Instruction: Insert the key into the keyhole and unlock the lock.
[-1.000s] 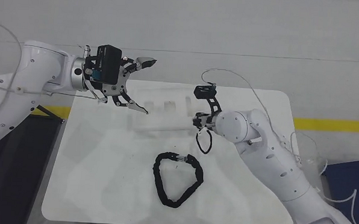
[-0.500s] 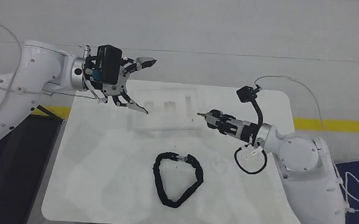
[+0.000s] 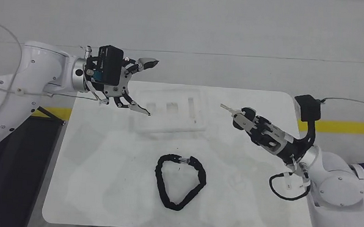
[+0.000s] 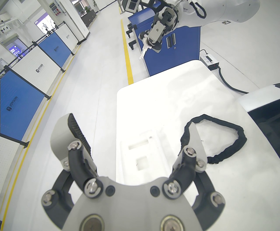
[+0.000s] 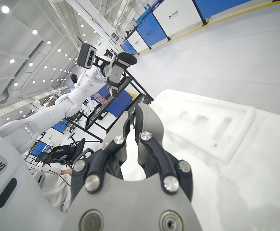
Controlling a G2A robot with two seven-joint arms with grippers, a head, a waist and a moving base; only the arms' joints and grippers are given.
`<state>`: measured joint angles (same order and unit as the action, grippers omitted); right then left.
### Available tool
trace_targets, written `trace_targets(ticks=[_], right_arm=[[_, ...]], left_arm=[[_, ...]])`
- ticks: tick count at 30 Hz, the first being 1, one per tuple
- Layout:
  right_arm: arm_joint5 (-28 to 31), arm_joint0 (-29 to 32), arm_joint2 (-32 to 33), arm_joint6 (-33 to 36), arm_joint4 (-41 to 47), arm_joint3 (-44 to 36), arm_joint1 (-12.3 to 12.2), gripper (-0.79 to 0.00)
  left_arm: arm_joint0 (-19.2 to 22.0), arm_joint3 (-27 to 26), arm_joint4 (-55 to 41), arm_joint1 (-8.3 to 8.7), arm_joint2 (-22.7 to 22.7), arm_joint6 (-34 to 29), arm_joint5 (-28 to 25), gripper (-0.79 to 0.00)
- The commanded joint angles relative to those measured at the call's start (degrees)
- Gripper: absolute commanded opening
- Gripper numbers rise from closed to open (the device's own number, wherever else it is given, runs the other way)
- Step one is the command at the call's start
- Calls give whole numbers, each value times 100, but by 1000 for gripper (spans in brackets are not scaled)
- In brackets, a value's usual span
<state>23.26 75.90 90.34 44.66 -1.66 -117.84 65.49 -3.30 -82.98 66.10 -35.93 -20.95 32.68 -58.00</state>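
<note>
The right gripper (image 3: pixel 236 116) is clenched on a small silver metal key (image 3: pixel 225 108) and hangs above the far right part of the white rounded table (image 3: pixel 99 183), just right of the white foam tray with rectangular recesses (image 3: pixel 169 117). Its own wrist view has the pads pressed together with just a sliver of metal (image 5: pixel 132 115) between them. The left wrist view, looking across at that gripper (image 4: pixel 151 44), gives the key (image 4: pixel 143 52) in full: a slim notched blade jutting out past the fingertips and slanting downward, clear of any surface. The left gripper (image 3: pixel 147 87) is released, fingers spread wide, held in the air over the table's far left corner, beside the tray's left end; from its wrist view the ribbed black pads (image 4: pixel 75 131) are plain. The black fabric-sleeved chain lock (image 3: pixel 180 181) lies in a closed loop on the near middle of the table, well apart from both grippers. The top view shows its short silver lock body (image 3: pixel 180 160) at the loop's far side.
</note>
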Motion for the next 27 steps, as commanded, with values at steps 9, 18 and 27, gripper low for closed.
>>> trace_targets(ticks=[9, 18, 27], right_arm=[[375, 77, 9, -180, 165, 55, -13, -785], [375, 77, 9, -180, 165, 55, -13, -785], [375, 77, 9, -180, 165, 55, -13, -785]], left_arm=[[0, 0, 0, 0, 0, 0, 0, 0], [0, 0, 0, 0, 0, 0, 0, 0], [0, 0, 0, 0, 0, 0, 0, 0]])
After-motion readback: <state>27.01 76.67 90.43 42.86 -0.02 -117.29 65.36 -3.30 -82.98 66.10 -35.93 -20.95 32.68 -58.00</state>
